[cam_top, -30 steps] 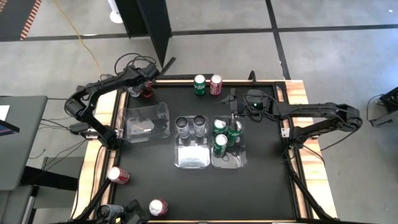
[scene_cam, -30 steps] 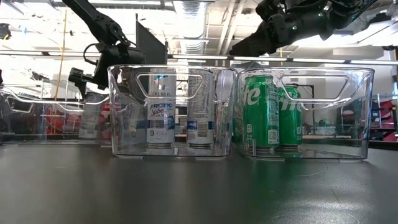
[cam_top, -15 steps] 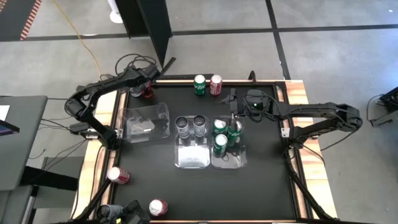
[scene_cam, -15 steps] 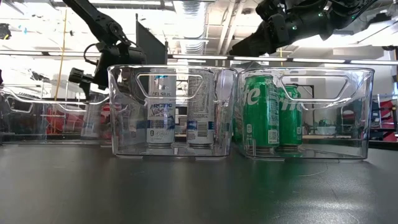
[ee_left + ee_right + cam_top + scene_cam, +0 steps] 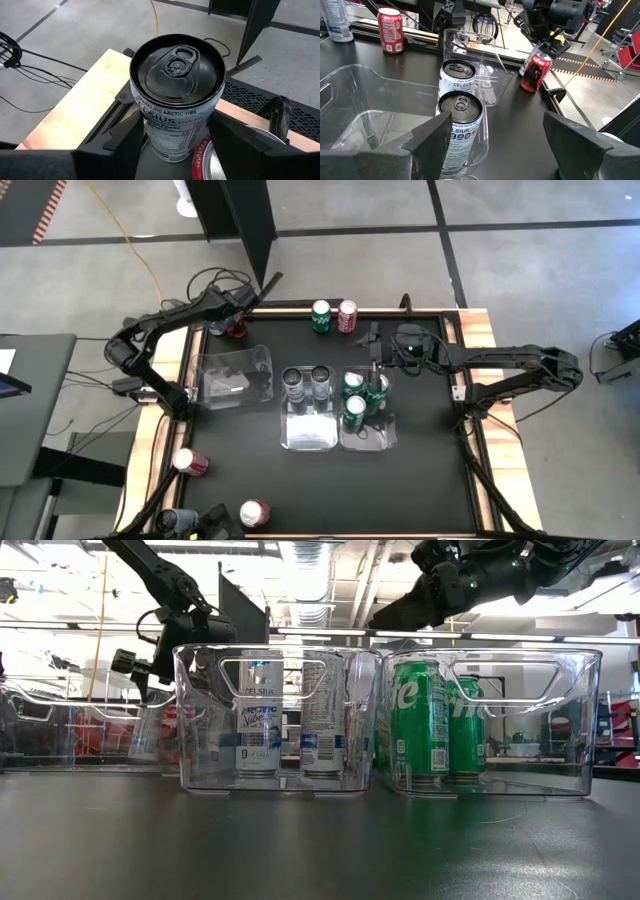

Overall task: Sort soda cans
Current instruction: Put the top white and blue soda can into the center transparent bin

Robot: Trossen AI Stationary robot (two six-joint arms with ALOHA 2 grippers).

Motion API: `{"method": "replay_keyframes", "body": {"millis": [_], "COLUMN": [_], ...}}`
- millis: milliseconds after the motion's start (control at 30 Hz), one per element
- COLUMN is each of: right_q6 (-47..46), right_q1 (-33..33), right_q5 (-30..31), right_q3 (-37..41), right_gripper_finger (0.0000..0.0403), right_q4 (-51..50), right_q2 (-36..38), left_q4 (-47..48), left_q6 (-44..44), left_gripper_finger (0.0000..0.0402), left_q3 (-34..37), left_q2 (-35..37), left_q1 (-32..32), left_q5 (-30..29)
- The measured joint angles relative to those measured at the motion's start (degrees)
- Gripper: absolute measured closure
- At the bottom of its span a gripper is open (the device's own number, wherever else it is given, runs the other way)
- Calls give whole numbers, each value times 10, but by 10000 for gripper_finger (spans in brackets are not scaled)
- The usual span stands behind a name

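Left gripper (image 5: pixel 175 145) fingers flank the upright silver Celsius can (image 5: pixel 177 95) at the desk's far-left corner, closing but grasp unconfirmed, red can (image 5: pixel 225 160) just beside; right gripper (image 5: pixel 490 150) released over the bins.

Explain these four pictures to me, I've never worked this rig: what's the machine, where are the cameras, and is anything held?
It is a two-armed table robot sorting drink cans by colour into clear bins. One camera looks straight down, one looks level across the tabletop, and one rides on each wrist. From above, the middle bin holds two silver cans and the right bin holds three green cans. Loose cans, mostly red, stand near the table's edges. The left pincer, at the table's far left corner, is closed on a silver can, best seen in its wrist picture, with a red can beside it. The right pincer hangs open over the right bin's far end, holding nothing.
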State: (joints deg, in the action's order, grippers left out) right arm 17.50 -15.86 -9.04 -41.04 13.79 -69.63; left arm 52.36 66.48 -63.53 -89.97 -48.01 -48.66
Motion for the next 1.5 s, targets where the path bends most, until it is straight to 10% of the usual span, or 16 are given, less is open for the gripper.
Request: {"method": "replay_keyframes", "body": {"millis": [1500], "right_q6": [0], "right_q1": [0], "right_q5": [0], "right_q3": [0], "right_gripper_finger": [72], "right_q4": [1], "right_q2": [0], "left_q4": [60], "left_q6": [34], "left_gripper_finger": [186], "left_q3": [0], "left_q2": [41], "left_q1": [70], "left_q5": [2]}}
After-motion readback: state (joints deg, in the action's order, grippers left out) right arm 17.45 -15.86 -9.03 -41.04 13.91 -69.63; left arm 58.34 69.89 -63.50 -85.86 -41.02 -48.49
